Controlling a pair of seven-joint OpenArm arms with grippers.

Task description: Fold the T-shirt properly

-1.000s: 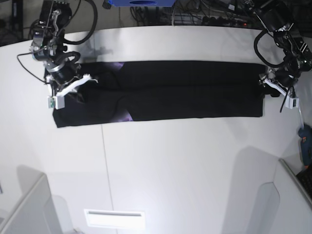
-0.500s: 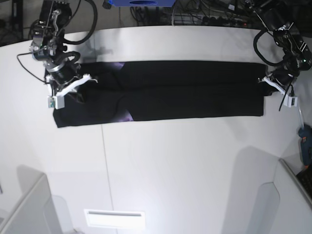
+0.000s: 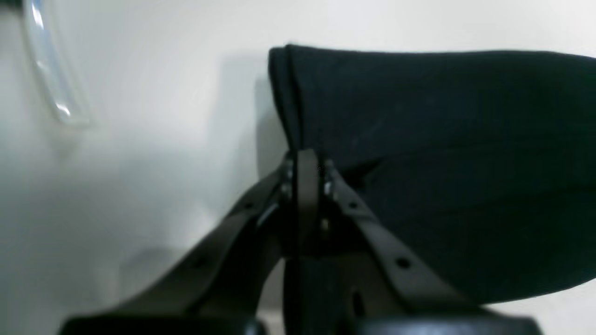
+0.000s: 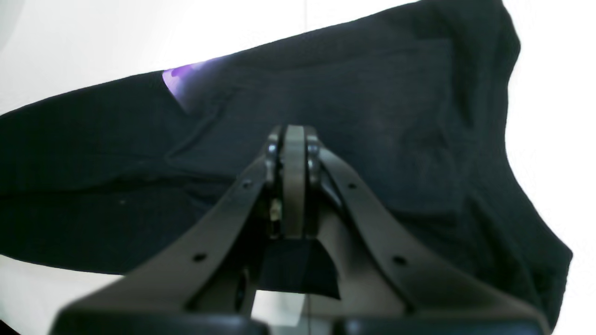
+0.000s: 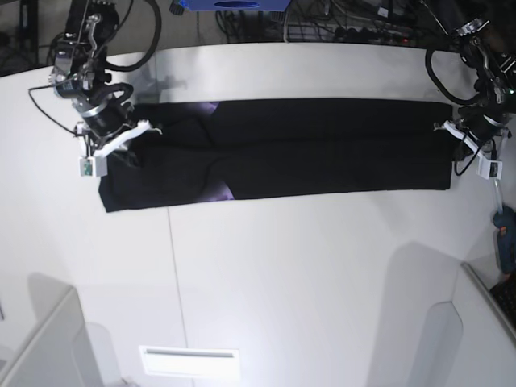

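The T-shirt (image 5: 274,149) stretches as a long band across the far part of the table (image 5: 306,274), with an arm at each end. Nearer, the tabletop lies bare and passable. A blue tool (image 5: 505,238) sits at the right edge.

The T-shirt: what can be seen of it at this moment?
The T-shirt is black cloth, folded into a long narrow band lying flat across the white table. Small purple patches of print peek out near one end. The left gripper pinches its layered end edge; the right gripper is shut above the other end.
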